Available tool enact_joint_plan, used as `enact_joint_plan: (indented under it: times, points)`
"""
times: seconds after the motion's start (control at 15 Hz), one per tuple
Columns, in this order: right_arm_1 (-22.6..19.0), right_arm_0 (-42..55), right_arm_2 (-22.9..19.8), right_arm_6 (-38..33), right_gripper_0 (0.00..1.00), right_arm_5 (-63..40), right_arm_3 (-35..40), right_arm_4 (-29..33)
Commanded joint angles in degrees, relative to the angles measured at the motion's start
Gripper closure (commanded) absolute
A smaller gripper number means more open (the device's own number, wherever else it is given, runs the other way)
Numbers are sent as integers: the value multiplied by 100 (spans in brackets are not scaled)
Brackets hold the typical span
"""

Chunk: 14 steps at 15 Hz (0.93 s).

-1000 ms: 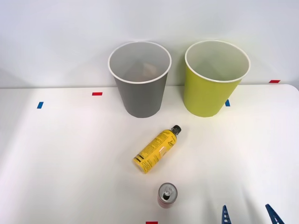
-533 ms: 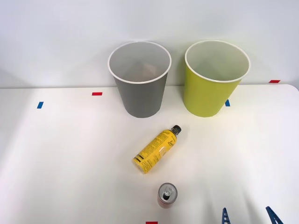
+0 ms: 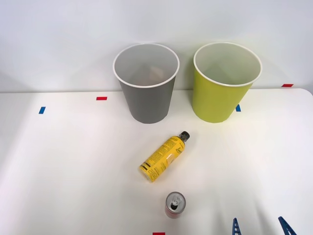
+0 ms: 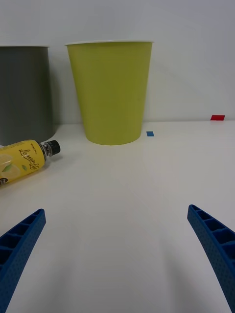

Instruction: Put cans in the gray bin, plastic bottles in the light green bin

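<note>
Nothing moved since earlier; gripper [image 3: 259, 226] spread, empty, near red can [image 3: 174, 204], probably next; bottle [image 3: 163, 156] lying beside.

Bright, even light falls on the white table [image 3: 73, 161]. Soft shadow spreads left of the gray bin [image 3: 146, 83] along the table's far edge, and faint shade lies under the yellow bottle [image 3: 164, 156]. No harsh glare. Something pale inside the gray bin, possibly a can, is indistinct.
</note>
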<state>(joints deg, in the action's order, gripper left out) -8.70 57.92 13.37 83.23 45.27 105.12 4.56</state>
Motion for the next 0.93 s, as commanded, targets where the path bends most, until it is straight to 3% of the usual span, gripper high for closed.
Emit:
enact_joint_plan:
  times: [0.07, 0.93]
  points:
    - [0, 0, -1, 1, 0, -1, 0, 1]
    - [0, 0, -1, 1, 0, -1, 0, 1]
